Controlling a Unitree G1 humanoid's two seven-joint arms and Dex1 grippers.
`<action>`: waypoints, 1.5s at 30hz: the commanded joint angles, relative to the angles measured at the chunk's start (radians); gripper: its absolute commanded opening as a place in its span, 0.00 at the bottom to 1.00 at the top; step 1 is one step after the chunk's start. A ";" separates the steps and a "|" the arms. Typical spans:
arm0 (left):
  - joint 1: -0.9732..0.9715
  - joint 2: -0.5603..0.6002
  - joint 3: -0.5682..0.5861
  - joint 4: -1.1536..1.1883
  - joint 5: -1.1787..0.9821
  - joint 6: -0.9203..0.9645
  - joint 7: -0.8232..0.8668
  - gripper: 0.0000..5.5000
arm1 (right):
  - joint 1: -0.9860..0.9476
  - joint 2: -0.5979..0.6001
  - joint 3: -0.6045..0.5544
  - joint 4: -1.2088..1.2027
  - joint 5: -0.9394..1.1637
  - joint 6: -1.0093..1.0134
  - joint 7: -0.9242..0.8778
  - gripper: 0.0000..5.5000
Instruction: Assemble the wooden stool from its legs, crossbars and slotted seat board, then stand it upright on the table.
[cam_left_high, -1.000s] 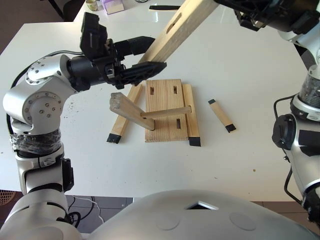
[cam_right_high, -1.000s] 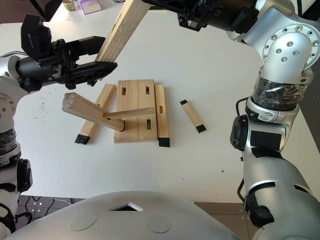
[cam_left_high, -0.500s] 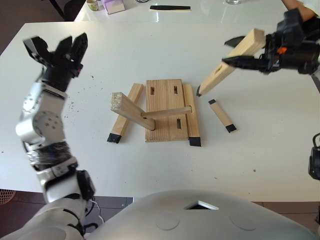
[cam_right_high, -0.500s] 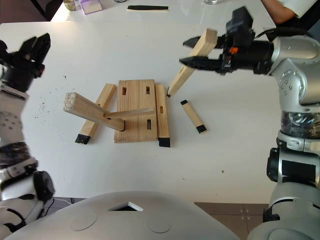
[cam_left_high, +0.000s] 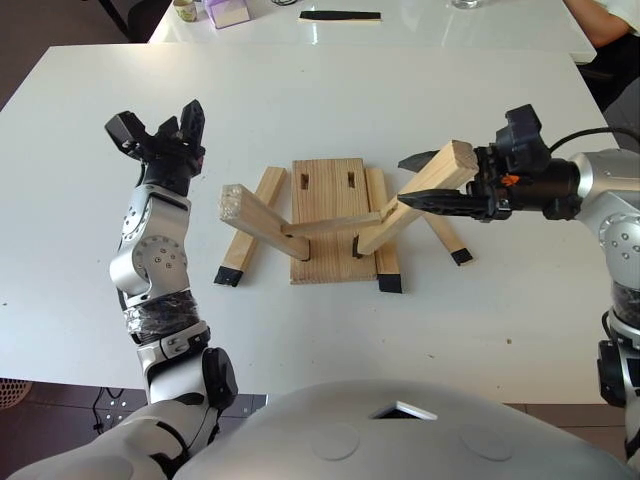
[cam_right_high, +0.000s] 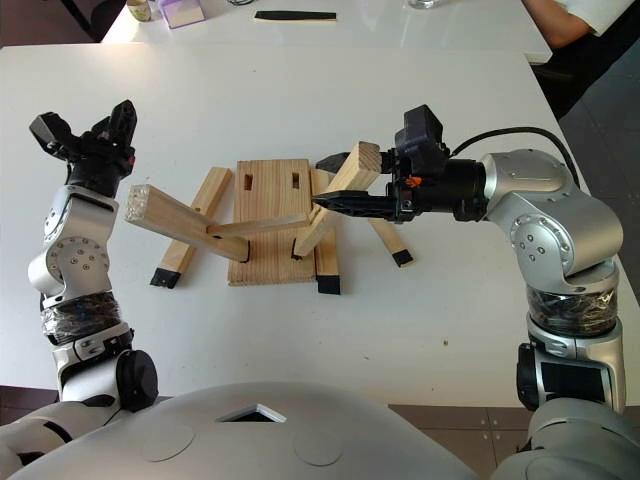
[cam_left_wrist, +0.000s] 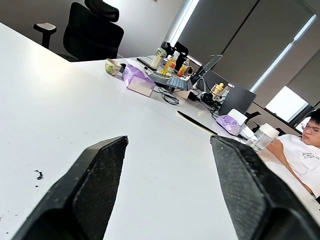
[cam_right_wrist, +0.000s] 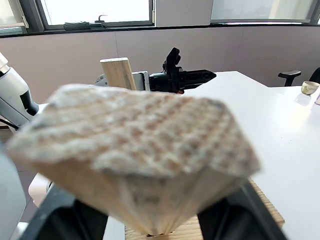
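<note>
The slotted seat board (cam_left_high: 328, 192) lies flat mid-table. My right gripper (cam_left_high: 405, 182) is shut on a wooden leg (cam_left_high: 420, 200) held at a slant, its lower end touching the board near a slot. In the right wrist view the leg's end grain (cam_right_wrist: 135, 145) looms close. Another leg (cam_left_high: 252, 218) leans tilted at the board's left, joined to a crossbar (cam_left_high: 335, 224) lying across the board. One loose leg (cam_left_high: 248, 240) lies left of the board, another (cam_left_high: 382, 250) along its right edge. A short crossbar (cam_left_high: 448, 240) lies to the right. My left gripper (cam_left_high: 160, 135) stands open, raised left of the parts.
A purple box (cam_left_high: 228, 12) and a black strip (cam_left_high: 340, 15) sit at the table's far edge. Bare white table (cam_left_high: 300, 340) stretches in front of the board and to both sides.
My left gripper let go of the slanted leg and swung away to the left, open. The right arm carried that leg down to the right, then onto the board.
</note>
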 joint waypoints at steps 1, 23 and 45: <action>-0.019 0.028 -0.002 0.007 0.007 0.004 -0.012 0.56 | 0.012 0.011 0.019 0.007 -0.017 -0.019 -0.013 0.37; 0.103 -0.039 -0.042 -0.112 -0.018 0.027 0.004 0.56 | -0.056 -0.058 0.003 0.037 0.052 0.039 0.038 0.37; 0.156 -0.053 -0.100 -0.172 -0.030 0.066 -0.005 0.56 | -0.059 -0.046 0.121 0.067 -0.111 -0.072 0.031 0.37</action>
